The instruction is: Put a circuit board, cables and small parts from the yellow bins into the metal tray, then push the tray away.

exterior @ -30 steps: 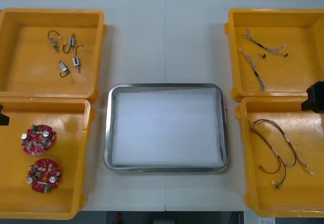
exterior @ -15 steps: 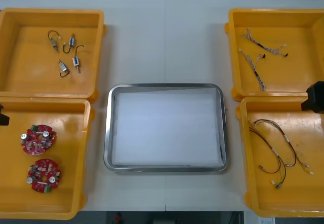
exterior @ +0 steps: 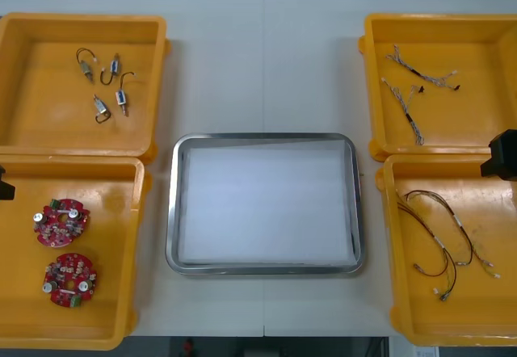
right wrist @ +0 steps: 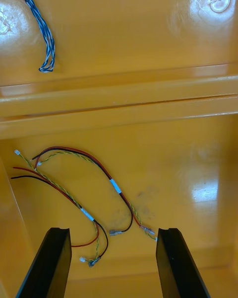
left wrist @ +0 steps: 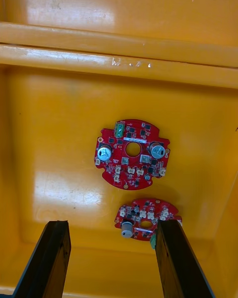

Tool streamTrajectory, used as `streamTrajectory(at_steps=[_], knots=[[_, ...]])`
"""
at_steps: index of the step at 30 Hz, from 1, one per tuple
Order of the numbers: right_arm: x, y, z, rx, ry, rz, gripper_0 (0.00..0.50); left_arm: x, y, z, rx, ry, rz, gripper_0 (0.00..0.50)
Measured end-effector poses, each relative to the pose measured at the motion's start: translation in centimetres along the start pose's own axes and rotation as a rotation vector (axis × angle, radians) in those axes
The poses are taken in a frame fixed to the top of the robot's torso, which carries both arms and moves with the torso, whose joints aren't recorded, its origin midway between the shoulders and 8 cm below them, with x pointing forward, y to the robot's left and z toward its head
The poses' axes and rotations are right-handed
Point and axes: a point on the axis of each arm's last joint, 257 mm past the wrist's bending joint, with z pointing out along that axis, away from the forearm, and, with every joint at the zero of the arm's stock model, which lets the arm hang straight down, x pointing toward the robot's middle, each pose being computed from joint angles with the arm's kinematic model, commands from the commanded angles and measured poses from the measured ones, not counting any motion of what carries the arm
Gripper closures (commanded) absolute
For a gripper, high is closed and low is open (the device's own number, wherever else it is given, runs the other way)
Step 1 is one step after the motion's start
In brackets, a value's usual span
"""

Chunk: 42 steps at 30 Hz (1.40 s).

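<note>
The metal tray (exterior: 172, 203), white inside, lies mid-table with nothing in it. Two round red circuit boards (exterior: 61, 221) (exterior: 69, 279) rest in the near-left yellow bin (exterior: 113, 333). My left gripper (left wrist: 111, 258) hangs open above that bin, with one circuit board (left wrist: 132, 153) ahead of the fingers and another circuit board (left wrist: 147, 218) close between them. My right gripper (right wrist: 113, 260) hangs open over the near-right yellow bin (exterior: 390, 292), above the red and yellow cables (right wrist: 79, 188) (exterior: 440, 240). Small metal parts (exterior: 103, 86) sit in the far-left bin; blue and white cables (exterior: 408, 90) (right wrist: 42, 30) in the far-right bin.
The near-left yellow bin (exterior: 81, 22) and near-right yellow bin (exterior: 436, 19) flank the tray. Bin walls rise between each pair. A dark part of the right arm (exterior: 502, 155) shows at the table's right edge, and one of the left arm (exterior: 5, 186) at its left edge.
</note>
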Motion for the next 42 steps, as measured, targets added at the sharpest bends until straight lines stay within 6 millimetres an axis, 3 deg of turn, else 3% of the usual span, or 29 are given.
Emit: streamTrajectory(at_steps=[30, 42], knots=[[0.0, 0.0, 0.0, 0.000, 0.000, 0.000, 0.000, 0.0, 0.0, 0.0, 0.000, 0.000, 0.000, 0.000], [1.6, -0.3, 0.8, -0.004, 0.040, -0.040, 0.000, 0.1, 0.0, 0.0, 0.000, 0.003, -0.001, 0.000]])
